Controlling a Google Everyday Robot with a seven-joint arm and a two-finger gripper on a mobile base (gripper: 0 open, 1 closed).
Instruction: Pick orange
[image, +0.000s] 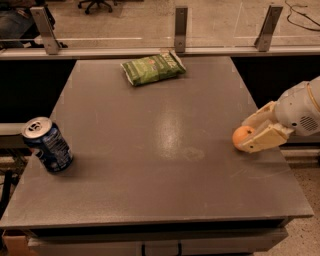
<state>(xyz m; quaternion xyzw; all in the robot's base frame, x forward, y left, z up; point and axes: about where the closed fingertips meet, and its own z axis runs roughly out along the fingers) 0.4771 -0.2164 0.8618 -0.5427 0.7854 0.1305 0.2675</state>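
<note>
The orange (240, 134) is a small round fruit near the right edge of the grey table (150, 150). My gripper (246, 136) reaches in from the right on a white arm. Its two cream fingers sit one behind and one in front of the orange and press against it, so the gripper is shut on the orange. The orange is at or just above the table top; its right half is hidden by the fingers.
A blue soda can (47, 145) stands near the table's left edge. A green snack bag (152, 68) lies at the back centre. A rail with metal posts (181, 22) runs behind the table.
</note>
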